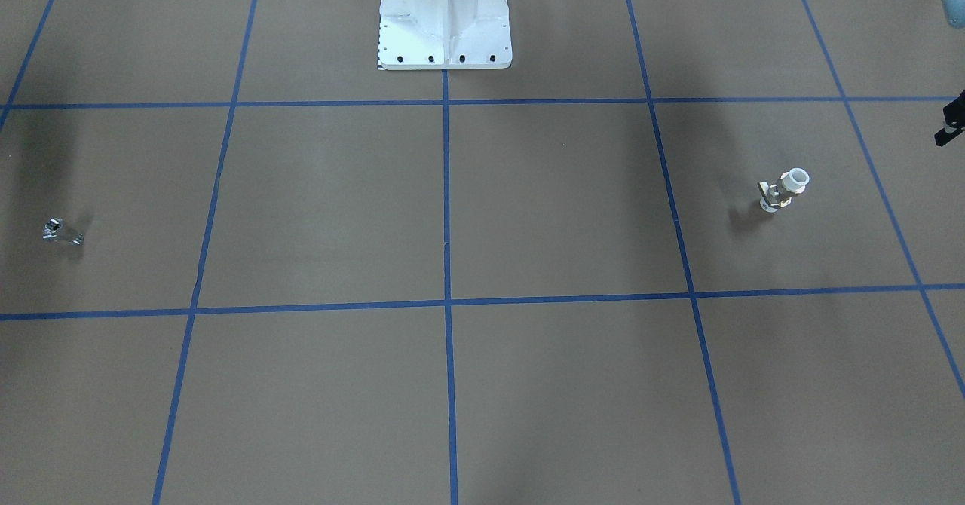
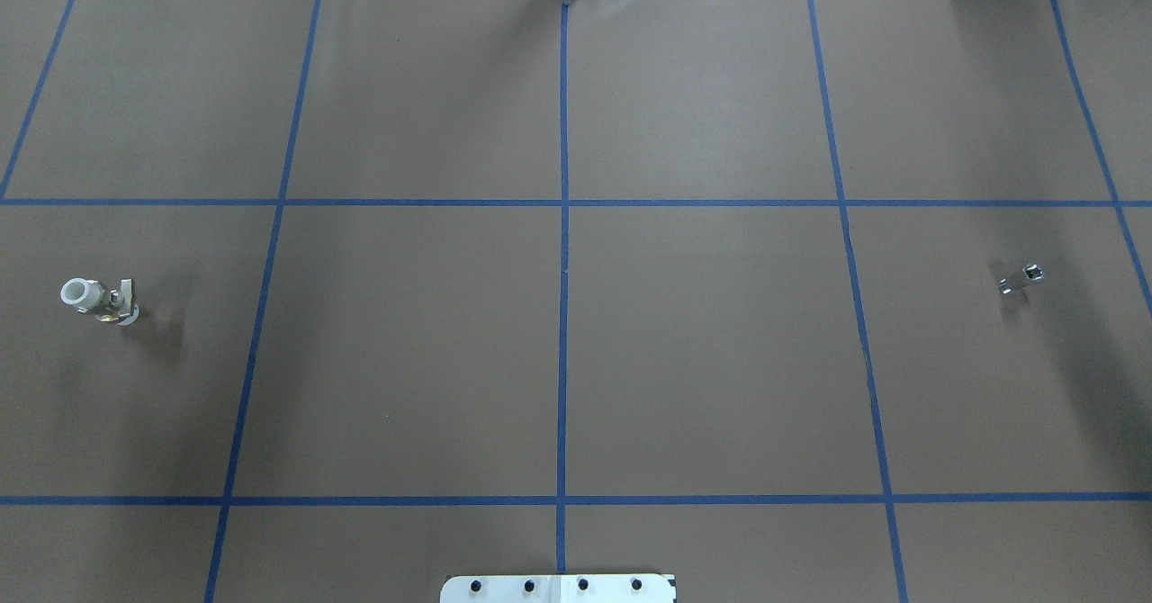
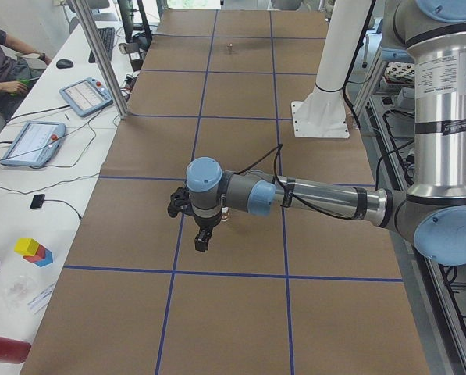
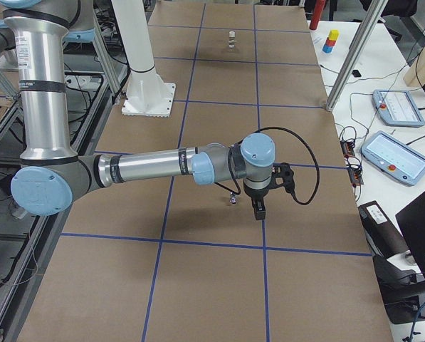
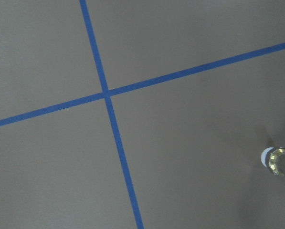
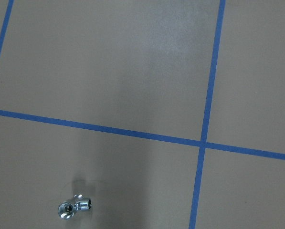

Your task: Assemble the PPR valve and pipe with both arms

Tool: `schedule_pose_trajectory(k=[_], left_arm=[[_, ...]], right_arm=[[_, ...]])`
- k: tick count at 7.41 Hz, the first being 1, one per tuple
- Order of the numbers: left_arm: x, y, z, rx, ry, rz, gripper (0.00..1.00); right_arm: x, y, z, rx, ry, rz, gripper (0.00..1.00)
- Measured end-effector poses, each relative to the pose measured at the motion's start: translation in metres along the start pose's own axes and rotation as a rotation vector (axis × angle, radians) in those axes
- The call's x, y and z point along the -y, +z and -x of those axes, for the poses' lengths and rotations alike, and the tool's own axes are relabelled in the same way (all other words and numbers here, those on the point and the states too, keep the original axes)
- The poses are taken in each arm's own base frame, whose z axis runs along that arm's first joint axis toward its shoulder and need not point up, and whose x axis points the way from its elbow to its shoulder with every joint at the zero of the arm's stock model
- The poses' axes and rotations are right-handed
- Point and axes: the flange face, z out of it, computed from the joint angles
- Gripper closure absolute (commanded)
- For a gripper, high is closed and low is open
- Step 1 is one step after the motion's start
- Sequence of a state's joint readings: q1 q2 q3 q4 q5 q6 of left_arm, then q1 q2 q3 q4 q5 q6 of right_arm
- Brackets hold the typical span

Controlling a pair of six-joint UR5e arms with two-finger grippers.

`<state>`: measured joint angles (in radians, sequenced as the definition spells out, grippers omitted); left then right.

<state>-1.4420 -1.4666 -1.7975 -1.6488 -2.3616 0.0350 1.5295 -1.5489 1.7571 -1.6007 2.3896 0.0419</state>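
The PPR valve [image 2: 97, 301] stands upright on the brown table, white collar on top, far on my left side; it also shows as the valve [image 1: 784, 190] and at the left wrist view's right edge as the valve [image 5: 279, 161]. The pipe [image 2: 1022, 280], a small silver elbow, lies far on my right, seen too as the pipe [image 1: 60, 231] and the pipe [image 6: 74, 208]. My left gripper [image 3: 201, 242] hangs pointing down just beside the valve. My right gripper [image 4: 259, 212] hangs beside the pipe [image 4: 233, 198]. Both grippers are open.
The white bolted pedestal [image 1: 445, 22] stands at the robot's side of the table. Blue tape lines divide the brown mat into squares. On the side bench are tablets [image 3: 31, 143], coloured blocks [image 3: 33, 251] and a seated person [image 3: 2, 58].
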Motion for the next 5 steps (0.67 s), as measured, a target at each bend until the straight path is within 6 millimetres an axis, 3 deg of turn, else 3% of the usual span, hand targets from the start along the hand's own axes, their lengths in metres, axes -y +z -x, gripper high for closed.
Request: schedule_pose_trajectory(k=[5], left_arm=[[0.0006,-0.0048,-0.0053,-0.007,0.009,-0.014,0.0]], right_arm=[[-0.0066,-0.0018,0.0037,-0.001,0.013,0.016,0.0]])
